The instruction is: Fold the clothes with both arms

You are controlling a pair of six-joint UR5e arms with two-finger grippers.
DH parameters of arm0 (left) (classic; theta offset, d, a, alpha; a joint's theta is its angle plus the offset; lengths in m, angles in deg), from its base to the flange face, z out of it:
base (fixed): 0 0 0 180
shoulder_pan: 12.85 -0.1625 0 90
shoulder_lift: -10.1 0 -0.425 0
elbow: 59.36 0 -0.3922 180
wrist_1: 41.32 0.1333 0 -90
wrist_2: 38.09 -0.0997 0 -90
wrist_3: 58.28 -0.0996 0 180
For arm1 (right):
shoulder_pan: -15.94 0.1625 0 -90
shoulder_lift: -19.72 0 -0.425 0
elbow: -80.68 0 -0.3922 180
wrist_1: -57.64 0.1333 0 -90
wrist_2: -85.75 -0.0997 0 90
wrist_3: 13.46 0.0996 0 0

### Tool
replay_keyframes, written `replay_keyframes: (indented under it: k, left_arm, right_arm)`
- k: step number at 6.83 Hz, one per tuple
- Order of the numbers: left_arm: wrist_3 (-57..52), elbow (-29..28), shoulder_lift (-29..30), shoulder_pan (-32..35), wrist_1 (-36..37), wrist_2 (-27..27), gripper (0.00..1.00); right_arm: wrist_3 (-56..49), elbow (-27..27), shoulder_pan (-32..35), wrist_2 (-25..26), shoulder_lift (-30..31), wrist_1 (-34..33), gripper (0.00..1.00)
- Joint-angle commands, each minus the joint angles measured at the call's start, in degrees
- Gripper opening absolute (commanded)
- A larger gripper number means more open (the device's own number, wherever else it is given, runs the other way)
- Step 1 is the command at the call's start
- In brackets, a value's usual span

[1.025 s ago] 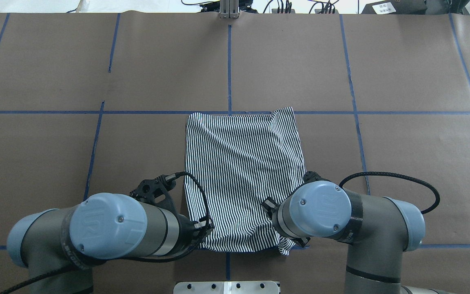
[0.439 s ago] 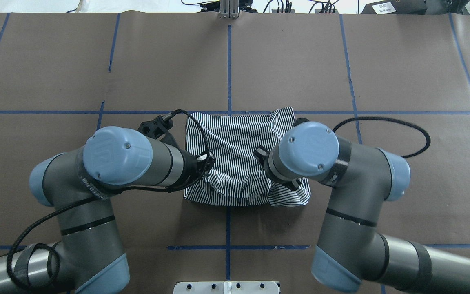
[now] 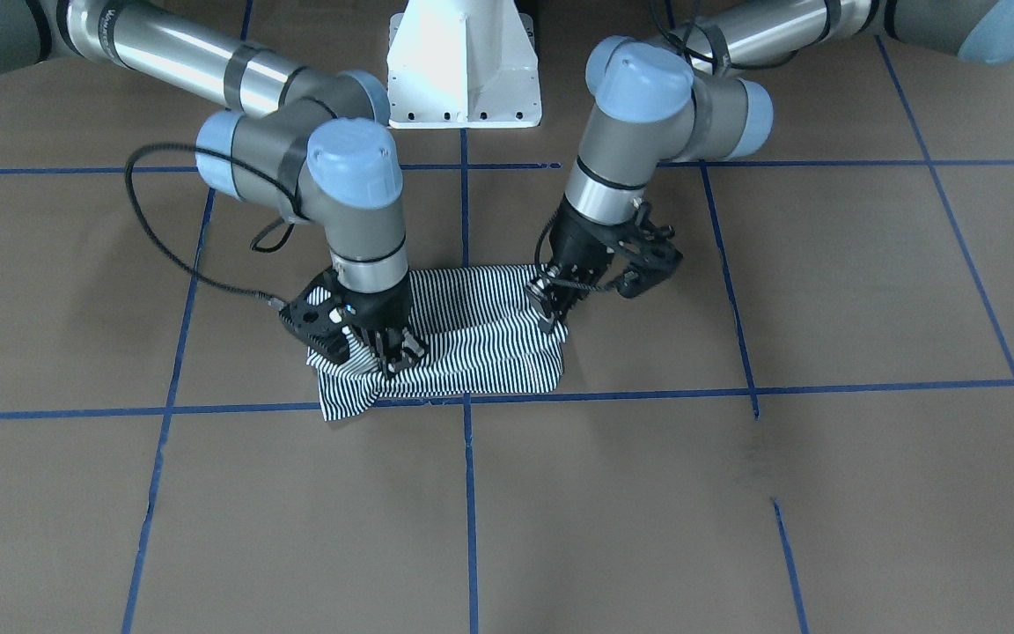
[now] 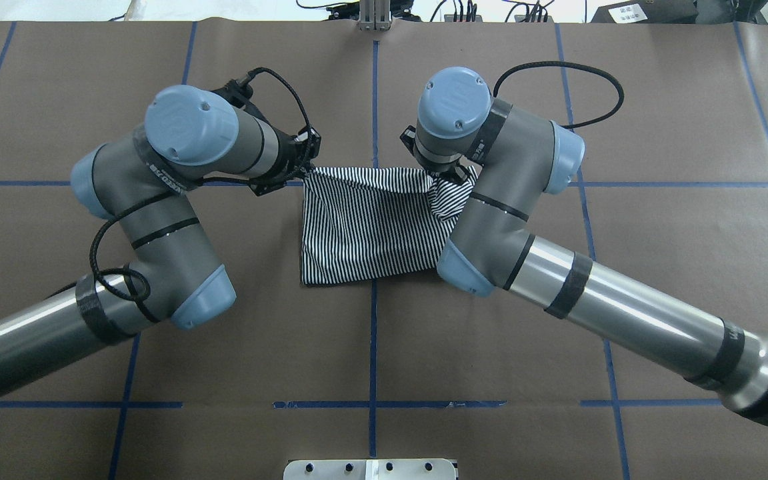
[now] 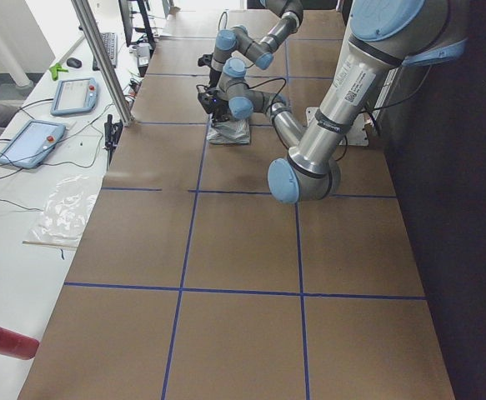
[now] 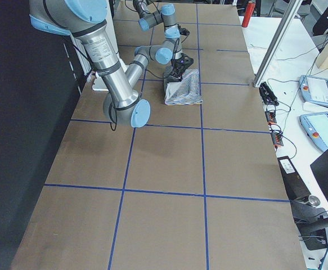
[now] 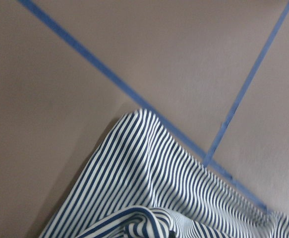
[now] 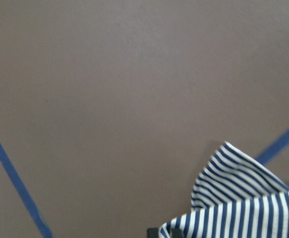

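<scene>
The polo shirt (image 4: 364, 233) lies doubled on the counter (image 4: 291, 347), fold nearest the robot. Its far edge runs side to side along the blue tape line (image 4: 657, 184). There the left gripper (image 3: 549, 310) and right gripper (image 3: 395, 350) each pinch a corner in closed jaws.

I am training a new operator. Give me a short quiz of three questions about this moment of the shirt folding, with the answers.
1. True or false: only one gripper touches the striped shirt.
2. Seen from the robot's base, where on the shirt are the left gripper and the right gripper? A, the near side; B, the far side; C, the middle.
3. What colour are the tape lines on the table?
Key: 1 false, both grip it; 2 B; 3 blue.
</scene>
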Motion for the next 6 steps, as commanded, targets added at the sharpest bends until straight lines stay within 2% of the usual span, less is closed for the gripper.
replay_keyframes:
  k: [1, 3, 4, 5, 6]
  left_arm:
    - [-4.96, -5.6, 0.8, 2.52, -5.33, 0.03, 1.0]
    - [-5.32, -5.42, 0.71, 2.7, -5.24, 0.82, 1.0]
    - [-7.5, -5.25, 0.45, 3.14, -4.98, 4.57, 1.0]
    - [-9.17, -4.2, -0.17, 4.36, -4.71, 7.13, 1.0]
    - [-9.27, -0.62, -3.13, 5.68, -4.28, 8.11, 1.0]
  right_arm:
    - [-7.23, 5.53, 4.77, -2.28, -1.54, 4.04, 1.0]
    - [-11.25, 5.44, 6.81, -4.85, -1.55, 3.95, 1.0]
    - [-14.85, 5.26, 6.9, -5.55, -1.46, 3.52, 1.0]
    - [-17.15, 5.35, 6.47, -5.56, -1.72, 3.34, 1.0]
    - [-21.26, 5.7, 5.16, -5.21, -2.85, 3.08, 1.0]
